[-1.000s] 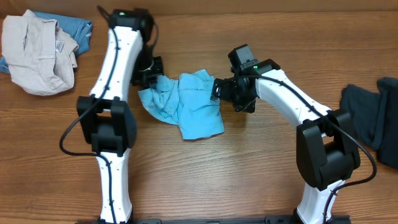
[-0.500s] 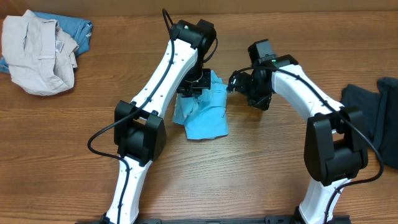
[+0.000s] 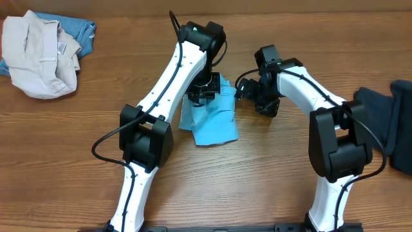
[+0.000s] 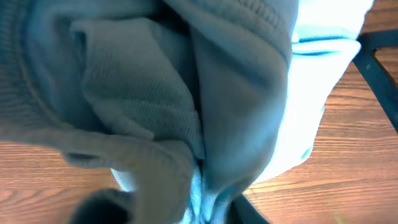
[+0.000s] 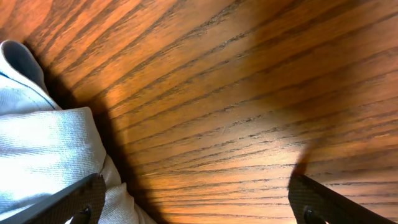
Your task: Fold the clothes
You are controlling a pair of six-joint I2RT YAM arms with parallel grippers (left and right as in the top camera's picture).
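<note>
Two arms: both reach in over the middle of the table (image 3: pixel 270 187) and meet at the far edge of the T-shirt (image 3: pixel 212 122).
T-shirt: light blue and partly folded at table centre, between the arms. Its lower part lies flatter on the wood.
Left gripper (image 3: pixel 202 91): I see it raised at the shirt's top edge. In its own camera, folds of cloth fill nearly the whole view. Its jaws stand a little apart, but I cannot tell whether they have any cloth pinched.
Right gripper (image 5: pixel 196 200): just beside the shirt's upper right corner. Its camera shows me jaws spread wide with only bare wood between them, holding nothing. The shirt's edge lies by one finger.
Other clothes: a beige garment (image 3: pixel 38 55) lies on a denim-blue garment (image 3: pixel 80 32) at the far left corner. A dark navy garment (image 3: pixel 386 129) lies at the right edge, well apart from the shirt.
</note>
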